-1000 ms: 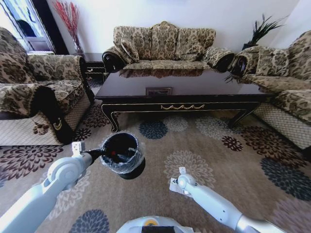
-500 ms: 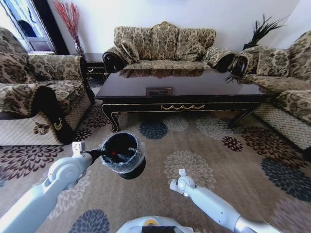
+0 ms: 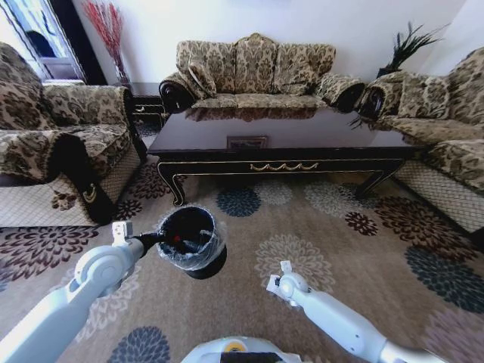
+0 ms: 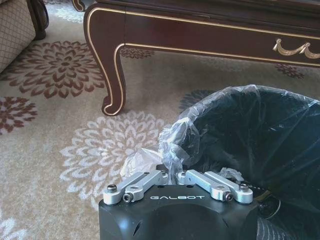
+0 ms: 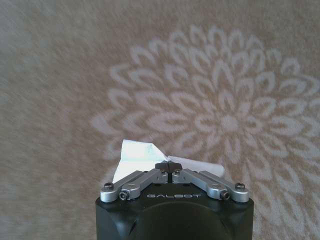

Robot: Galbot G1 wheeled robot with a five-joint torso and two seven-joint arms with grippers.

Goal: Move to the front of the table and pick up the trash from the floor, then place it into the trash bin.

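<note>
Right now the left gripper [image 4: 175,176] pinches the ruffled clear liner of the small round black trash bin [image 3: 189,240], near the dark glossy coffee table [image 3: 287,136]. Right gripper [image 5: 170,167] clamps white crumpled paper [image 5: 137,152] above tan medallion carpet [image 3: 340,227].

1 table [image 3: 283,144], 1 bin [image 3: 189,240], 3 sofas [image 3: 253,72], 1 paper scrap [image 5: 137,152], 2 robot arms [image 3: 60,310].

The floor [image 3: 355,249] is covered in tan carpet with big round flowers in cream, brown and navy. The table [image 3: 287,140] is dark brown with gold trim. The trash bin [image 3: 189,238] is black. The paper [image 5: 137,152] is white.
</note>
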